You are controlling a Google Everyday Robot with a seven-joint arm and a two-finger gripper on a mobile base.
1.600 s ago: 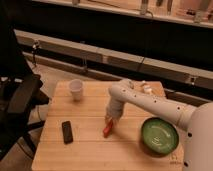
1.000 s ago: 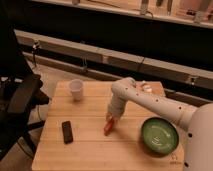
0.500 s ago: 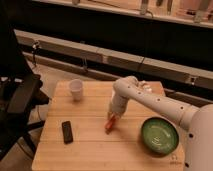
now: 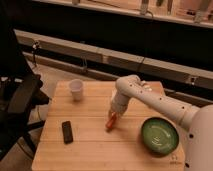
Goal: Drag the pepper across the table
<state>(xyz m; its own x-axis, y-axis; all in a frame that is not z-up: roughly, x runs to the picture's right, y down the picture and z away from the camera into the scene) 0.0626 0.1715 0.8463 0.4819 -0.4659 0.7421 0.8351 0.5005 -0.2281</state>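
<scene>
A: Pepper: report location.

B: The small, slender, tapered red-orange pepper [image 4: 110,123] is held in the pincer, over the light wooden butcher-block counter [image 4: 90,152]. Its upper end meets the pincer tip. Its lower end points away from the pincer, toward the near edge.

A: Pincer state?

B: Shut. The pincer sits low over the pepper's upper end. It is clamped on the pepper.

A: Expected handling?

B: Judged light, so a drag should need little force. The skin is probably smooth, so slip is possible. The tapered body may pivot or roll if it is loaded off-centre.

A: Recommended hold?

B: Hold across the thicker part of the body, square to its length, and keep it low so the pepper touches the counter.

A: Obstacles?

B: The flat black rectangular phone [image 4: 67,132] lies left of the pincer and nearer the front. The white paper cup [image 4: 75,90] stands left of the pincer and beyond it. The round green bowl [image 4: 159,135] sits to the right of the pincer. All are apart from the pepper.
</scene>
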